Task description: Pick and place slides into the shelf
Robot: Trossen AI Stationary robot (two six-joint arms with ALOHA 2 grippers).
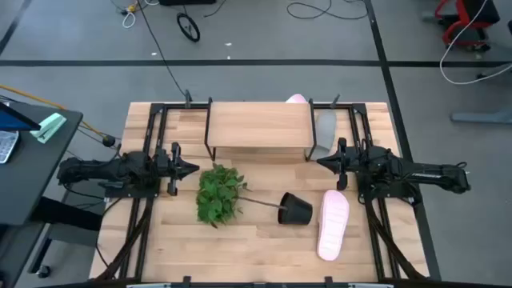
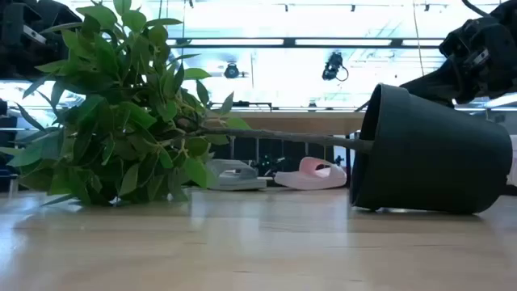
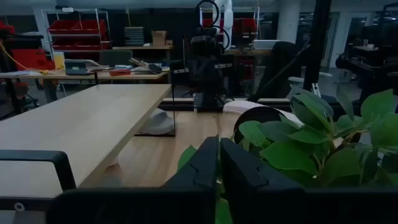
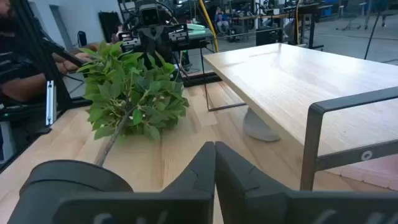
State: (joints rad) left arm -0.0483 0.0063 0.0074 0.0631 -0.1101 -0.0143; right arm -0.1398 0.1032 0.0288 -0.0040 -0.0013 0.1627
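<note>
The shelf (image 1: pixel 260 124) is showing a smooth pale wood top on thin black metal legs; beside it, a matt black plastic pot (image 1: pixel 295 209) and a soft-looking pink foam slide (image 1: pixel 333 225) are lying on the slatted wooden tabletop (image 1: pixel 160 248).

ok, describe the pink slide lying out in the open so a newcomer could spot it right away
Start at the shelf along the table's far edge, then come toward the near side, right of centre, just in front of the right gripper's fingertips. The pink slide lies flat there, just right of the tipped-over black pot. It is the only slide fully in the open; another pink one and a grey one sit at the shelf's right end.
</note>
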